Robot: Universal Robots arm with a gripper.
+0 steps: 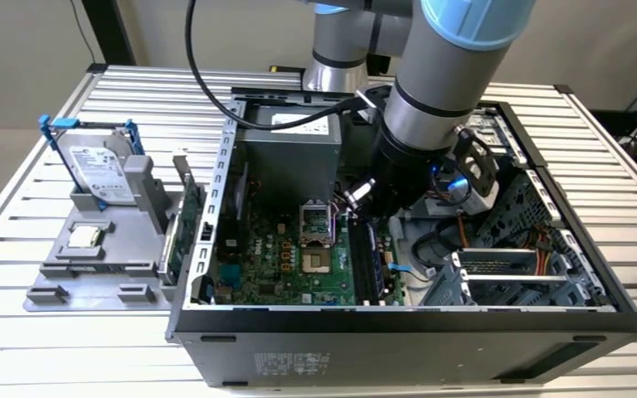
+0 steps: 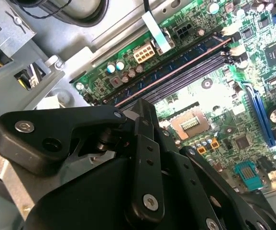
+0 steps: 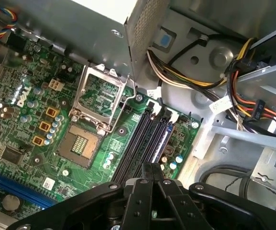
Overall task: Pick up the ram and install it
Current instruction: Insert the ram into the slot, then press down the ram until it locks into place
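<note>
Inside the open computer case, which lay on its side in the middle of the slatted desk, the arm reached straight down towards the motherboard. The gripper hung over the bank of black memory slots that ran beside the bare CPU socket.

In both wrist views the jaws were drawn together, with no more than a sliver between the fingertips, and they seemed to pinch the near end of the ram. The ram stood on edge in line with the slots, its long top edge running away from the gripper along the outermost slot. In the second wrist view the same stick showed as a thin pale line ending at the gripper. Whether it was fully seated could not be told.

A grey power supply sat at the far end of the case, with bundled cables beside it.

Near the desk's edge on the exterior view's left, a grey holder carried a hard drive standing upright, a small square chip lying flat, and a green card on edge just beside the case wall.
</note>
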